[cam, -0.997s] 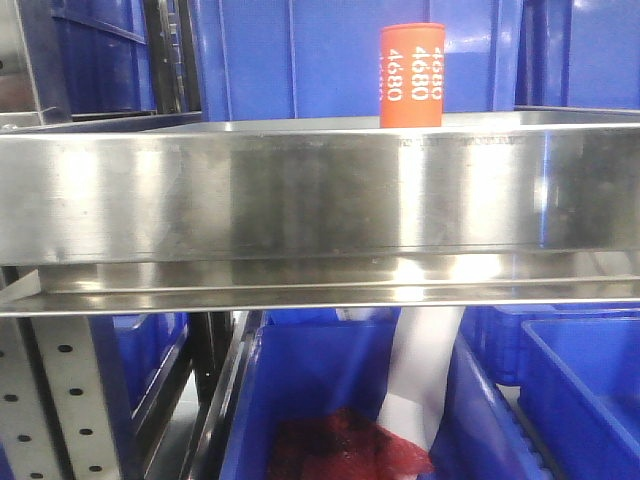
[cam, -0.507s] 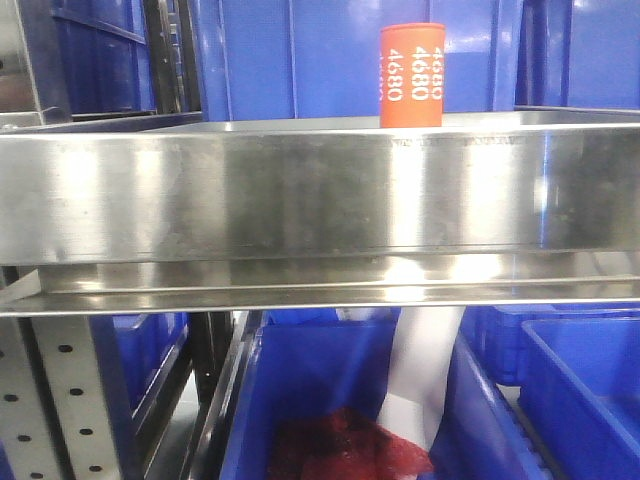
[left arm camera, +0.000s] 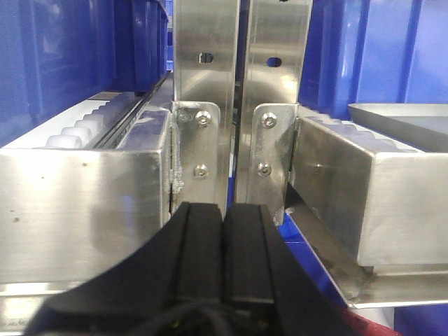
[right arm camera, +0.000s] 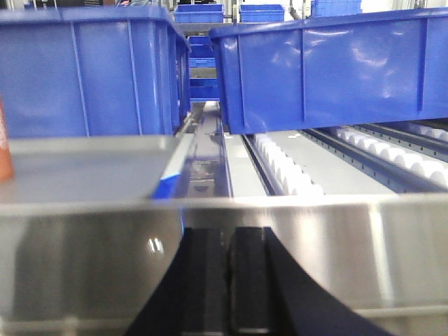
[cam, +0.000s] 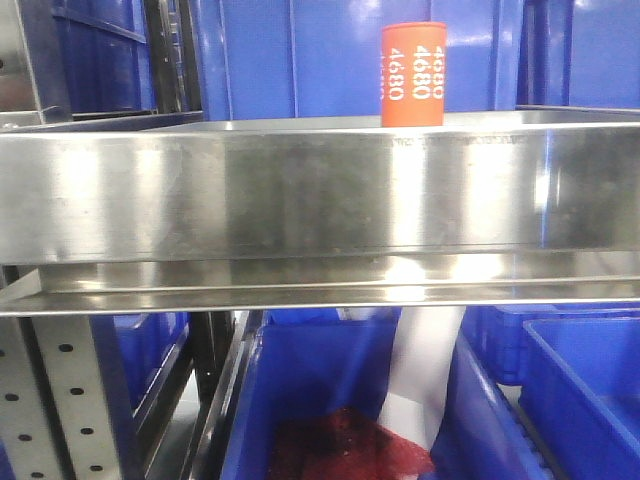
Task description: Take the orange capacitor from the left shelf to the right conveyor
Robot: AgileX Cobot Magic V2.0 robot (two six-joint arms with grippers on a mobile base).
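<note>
The orange capacitor, printed with white "4680", stands upright on the left shelf, behind its tall shiny front lip and right of centre. Neither gripper shows in the front view. In the left wrist view my left gripper is shut with nothing in it, close in front of two bolted steel uprights. My right gripper is also shut and empty, low against the steel lip. A sliver of the orange capacitor shows at that view's far left edge. The right conveyor shows at the right of the right wrist view.
Blue plastic bins stand behind the shelf, and more blue bins sit below it, one holding something red and a white sheet. A perforated grey upright is at lower left. White rollers run beside the shelf.
</note>
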